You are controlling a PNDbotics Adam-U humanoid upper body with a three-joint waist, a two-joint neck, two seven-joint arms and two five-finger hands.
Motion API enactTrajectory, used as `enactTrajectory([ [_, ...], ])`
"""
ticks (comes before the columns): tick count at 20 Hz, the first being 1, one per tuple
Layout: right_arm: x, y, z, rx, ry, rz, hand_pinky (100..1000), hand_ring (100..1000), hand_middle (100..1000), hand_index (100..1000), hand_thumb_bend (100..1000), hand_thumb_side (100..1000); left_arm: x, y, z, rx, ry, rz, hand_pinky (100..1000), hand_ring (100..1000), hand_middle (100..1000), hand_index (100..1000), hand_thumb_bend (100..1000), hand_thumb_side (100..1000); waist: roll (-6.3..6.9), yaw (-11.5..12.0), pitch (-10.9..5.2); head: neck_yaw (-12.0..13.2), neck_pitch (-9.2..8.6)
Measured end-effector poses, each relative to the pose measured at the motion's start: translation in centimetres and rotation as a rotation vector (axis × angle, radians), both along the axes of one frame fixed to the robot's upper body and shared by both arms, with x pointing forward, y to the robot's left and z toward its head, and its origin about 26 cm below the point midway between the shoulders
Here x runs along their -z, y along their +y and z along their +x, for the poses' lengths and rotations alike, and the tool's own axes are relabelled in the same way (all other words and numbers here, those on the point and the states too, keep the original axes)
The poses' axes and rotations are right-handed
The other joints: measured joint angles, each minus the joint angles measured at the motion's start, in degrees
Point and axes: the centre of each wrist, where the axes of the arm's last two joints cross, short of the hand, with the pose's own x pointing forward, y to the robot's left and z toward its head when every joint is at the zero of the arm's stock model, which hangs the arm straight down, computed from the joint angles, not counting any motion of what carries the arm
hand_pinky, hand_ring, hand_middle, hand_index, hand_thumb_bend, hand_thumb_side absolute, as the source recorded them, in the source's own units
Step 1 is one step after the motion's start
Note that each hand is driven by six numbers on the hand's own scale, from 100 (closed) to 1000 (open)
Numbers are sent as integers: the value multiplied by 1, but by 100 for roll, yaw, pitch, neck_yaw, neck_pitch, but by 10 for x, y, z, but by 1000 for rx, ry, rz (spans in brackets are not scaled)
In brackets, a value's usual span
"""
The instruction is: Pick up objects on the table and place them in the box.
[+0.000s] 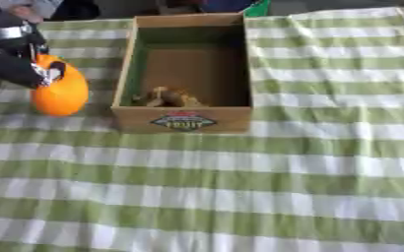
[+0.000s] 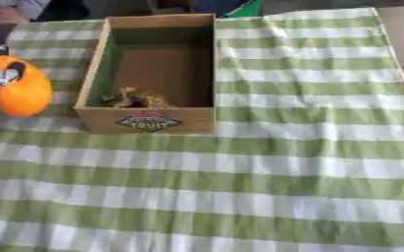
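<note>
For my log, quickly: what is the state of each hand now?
Left hand: shut on the orange pumpkin-shaped object, left of the cardboard box.
Right hand: not in view.

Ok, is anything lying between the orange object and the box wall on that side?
No. In the left eye view only a narrow strip of striped cloth separates the orange object, held by the left hand, from the box; they are apart.

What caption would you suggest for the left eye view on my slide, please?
Left hand grasps an orange object beside the cardboard box.
</note>
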Motion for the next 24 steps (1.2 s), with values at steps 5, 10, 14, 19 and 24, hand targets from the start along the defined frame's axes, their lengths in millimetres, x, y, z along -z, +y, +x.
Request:
enactTrajectory([
  [5, 0, 0, 0, -3, 1, 7, 693, 674, 661, 803, 100, 820, -19, -7, -5, 6, -113, -5, 583, 497, 479, 405, 100, 483, 16, 1, -6, -1, -1],
  [10, 1, 0, 0, -5, 3, 10, 693, 673, 660, 803, 100, 825, -23, -11, -5, 9, -152, -8, 563, 474, 478, 401, 100, 491, 24, -7, -20, 3, -1],
  [14, 1, 1, 0, -7, 5, 11, 692, 672, 659, 802, 100, 823, -47, -30, -11, 55, -257, -19, 564, 470, 483, 406, 100, 491, 80, -32, -47, 21, -3],
  [19, 0, 1, 0, -12, 3, 15, 691, 671, 658, 802, 100, 819, -67, -59, -10, 122, -340, -49, 555, 457, 476, 401, 100, 487, 85, -81, -55, 53, -45],
  [24, -3, 3, 1, -21, -6, 20, 690, 670, 657, 801, 100, 818, -73, -87, -6, 201, -400, -112, 549, 450, 477, 401, 100, 484, 93, -153, -57, 96, -52],
])
